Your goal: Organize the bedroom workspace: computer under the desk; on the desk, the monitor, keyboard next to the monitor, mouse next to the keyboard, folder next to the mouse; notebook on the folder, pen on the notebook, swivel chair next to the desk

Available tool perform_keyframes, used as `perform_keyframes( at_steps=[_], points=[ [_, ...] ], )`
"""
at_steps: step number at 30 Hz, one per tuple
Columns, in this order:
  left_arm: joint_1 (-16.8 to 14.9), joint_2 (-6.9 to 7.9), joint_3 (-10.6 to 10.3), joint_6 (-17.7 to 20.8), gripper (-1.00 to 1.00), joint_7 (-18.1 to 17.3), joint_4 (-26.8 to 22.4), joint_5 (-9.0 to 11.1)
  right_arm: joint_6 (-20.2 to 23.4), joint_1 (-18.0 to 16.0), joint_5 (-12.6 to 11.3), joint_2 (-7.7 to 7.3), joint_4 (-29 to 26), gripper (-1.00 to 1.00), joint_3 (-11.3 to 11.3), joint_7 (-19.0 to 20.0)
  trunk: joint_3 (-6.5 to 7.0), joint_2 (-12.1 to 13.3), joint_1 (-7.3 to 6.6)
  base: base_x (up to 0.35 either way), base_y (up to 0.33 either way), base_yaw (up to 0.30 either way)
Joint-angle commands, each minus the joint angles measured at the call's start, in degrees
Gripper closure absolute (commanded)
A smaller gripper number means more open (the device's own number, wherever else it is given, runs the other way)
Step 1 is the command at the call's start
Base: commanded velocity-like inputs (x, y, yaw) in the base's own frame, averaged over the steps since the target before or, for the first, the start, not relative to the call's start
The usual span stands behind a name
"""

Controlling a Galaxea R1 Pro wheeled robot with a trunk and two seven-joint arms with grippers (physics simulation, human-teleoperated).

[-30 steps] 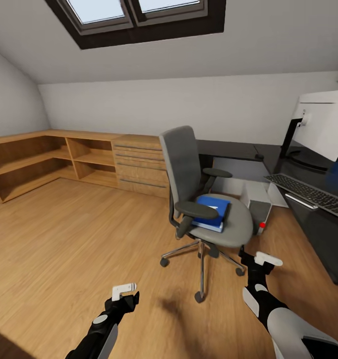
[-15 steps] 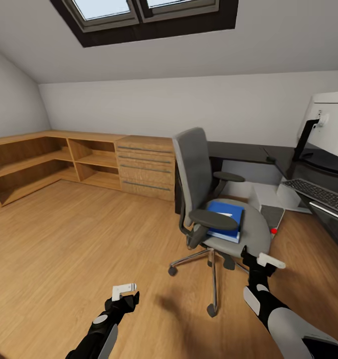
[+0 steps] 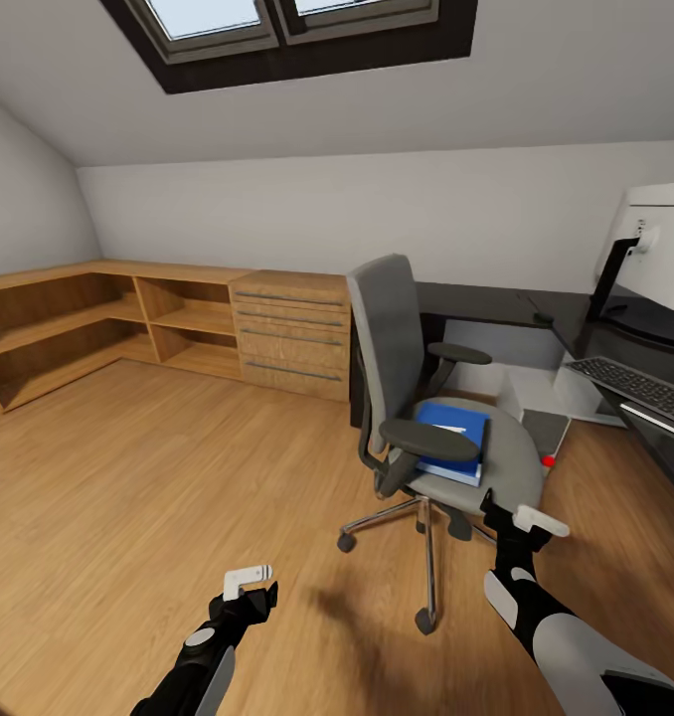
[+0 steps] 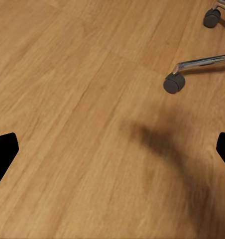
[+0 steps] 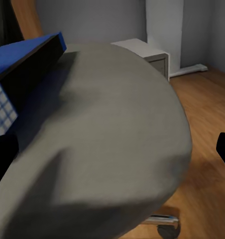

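Observation:
The grey swivel chair [image 3: 481,467] stands on the wood floor in front of the black desk [image 3: 486,299], its back towards the oak furniture. On its seat lies the blue folder [image 3: 454,425], with white pages showing beneath it; its blue top and black edge [image 5: 28,55] rise past the seat [image 5: 112,139]. The light grey computer [image 3: 542,400] sits on the floor under the desk. At the right edge, the monitor [image 3: 663,249] and keyboard [image 3: 639,387] rest on the desk. My right gripper [image 3: 517,524] is open just before the seat's front edge. My left gripper [image 3: 252,589] is open above bare floor.
A low oak chest with bar handles [image 3: 291,333] and open oak shelves [image 3: 79,318] line the far wall under the sloped ceiling. The chair's chrome legs and castors [image 4: 173,82] spread over the floor near my left gripper. Wood floor [image 3: 128,477] stretches wide to the left.
The chair and desk shifted right in the view and grew larger as I drove closer, mostly in the first half second. Both arms keep their places in the view; chair and folder have not moved.

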Motion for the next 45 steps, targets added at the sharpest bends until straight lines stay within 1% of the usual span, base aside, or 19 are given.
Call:
perform_keyframes(
  at_steps=[1, 8, 30, 45],
  points=[
    [0.0, 0.00, -0.1, 0.3, -1.00, 0.3, -0.1, 0.6, -0.4, 0.0, -0.6, -0.02, 0.0, -1.00, 0.3, 0.0, -0.05, 0.0, -0.01, 0.001, 0.001, -0.017],
    [0.0, 0.00, -0.1, 0.3, -1.00, 0.3, -0.1, 0.6, -0.9, 0.0, -0.6, -0.02, 0.1, -1.00, 0.3, 0.0, 0.02, 0.0, -0.01, 0.000, 0.001, -0.127],
    [0.0, -0.05, -0.1, 0.2, -1.00, 0.1, -0.1, 0.6, -1.0, 0.0, -0.6, -0.01, 0.0, -1.00, 0.3, 0.0, 0.15, 0.0, -0.01, 0.000, 0.000, -0.236],
    [0.0, -0.26, -0.2, 0.2, -1.00, 0.1, -0.1, 0.6, -1.0, 0.0, -0.6, -0.01, 0.1, -1.00, 0.4, 0.1, -2.54, -6.0, 3.28, 0.000, 0.000, -0.030]
  ],
)
